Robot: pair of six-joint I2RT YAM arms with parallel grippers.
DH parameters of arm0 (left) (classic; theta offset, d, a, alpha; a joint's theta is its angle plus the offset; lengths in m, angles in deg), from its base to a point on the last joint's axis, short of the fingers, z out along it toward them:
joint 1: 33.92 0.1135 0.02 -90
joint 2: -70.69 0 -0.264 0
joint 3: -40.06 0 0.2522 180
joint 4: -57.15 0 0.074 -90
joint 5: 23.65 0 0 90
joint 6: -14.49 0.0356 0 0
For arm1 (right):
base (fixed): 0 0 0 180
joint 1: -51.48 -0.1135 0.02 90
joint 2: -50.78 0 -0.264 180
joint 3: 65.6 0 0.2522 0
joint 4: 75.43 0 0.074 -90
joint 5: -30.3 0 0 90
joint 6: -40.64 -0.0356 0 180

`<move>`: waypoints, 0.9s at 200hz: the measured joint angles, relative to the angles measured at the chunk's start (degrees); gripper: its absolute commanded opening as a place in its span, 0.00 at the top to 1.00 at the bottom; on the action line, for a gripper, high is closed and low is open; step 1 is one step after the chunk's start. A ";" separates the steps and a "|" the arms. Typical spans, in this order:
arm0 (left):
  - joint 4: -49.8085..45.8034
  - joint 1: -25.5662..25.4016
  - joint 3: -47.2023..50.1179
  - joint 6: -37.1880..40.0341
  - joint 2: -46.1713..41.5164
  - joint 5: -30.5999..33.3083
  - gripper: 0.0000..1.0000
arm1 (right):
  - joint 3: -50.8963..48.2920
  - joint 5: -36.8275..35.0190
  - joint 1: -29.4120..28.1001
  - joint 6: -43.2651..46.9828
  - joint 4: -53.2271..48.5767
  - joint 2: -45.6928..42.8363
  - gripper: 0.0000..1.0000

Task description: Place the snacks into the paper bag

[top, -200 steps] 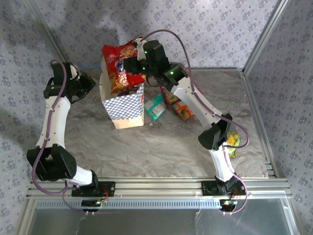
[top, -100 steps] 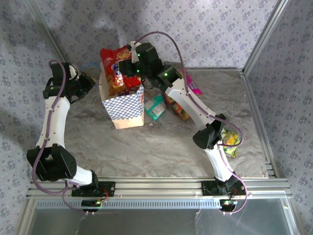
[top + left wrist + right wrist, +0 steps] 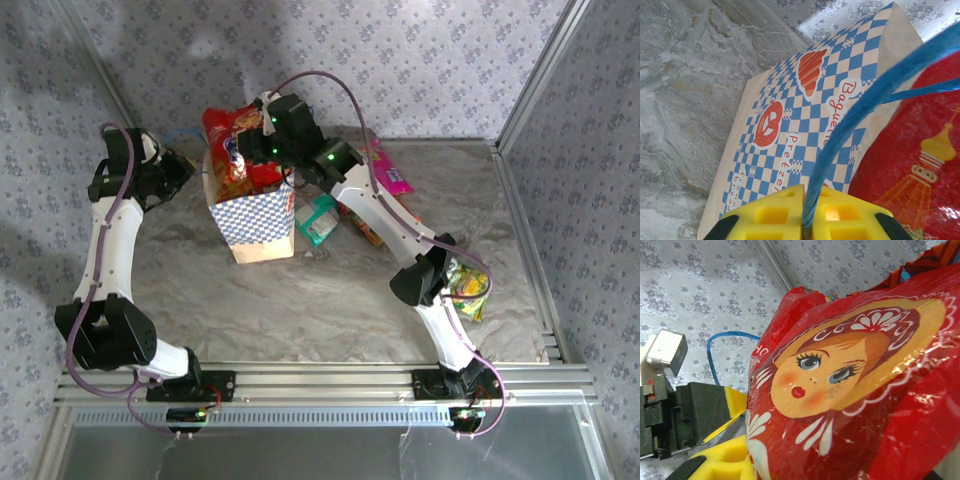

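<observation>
The table (image 3: 300, 300) carries the paper bag (image 3: 258, 228), upright with its mouth open, and every place here is told from that bag. Half inside its mouth stands the large red packet (image 3: 228, 150), lower end below the rim, top well clear above it. My right jaws are clenched on it from the bag's right side. Right of the bag lie the snacks not yet packed: a teal-white packet (image 3: 318, 222) just beside its wall, an orange packet (image 3: 365, 230) a little further out, a magenta packet (image 3: 392, 175) beyond that toward the back, and a green-yellow packet (image 3: 468, 288) well apart toward the near right. At the bag's left, my left jaws grip the blue cord handle (image 3: 860, 115), which bows in a loose arc. To do this step well, I judge the red packet should go straight down, lower edge first, flat along the checked wall, and be let go only once most of it is under the rim. The left grip should be steady, since a lean could tip the bag or crumple its rim
</observation>
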 measured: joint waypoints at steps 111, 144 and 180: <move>0.15 0.28 0.02 -0.20 0.00 0.00 0.90 | 0.26 0.55 0.81 -7.93 -1.88 2.47 1.00; 0.15 0.28 0.02 -0.22 0.00 0.00 0.90 | 0.70 1.84 0.87 -9.42 -1.86 3.98 1.00; 0.15 0.28 0.02 -0.42 0.00 -0.02 0.90 | 0.74 3.69 0.85 -10.51 -1.92 5.73 1.00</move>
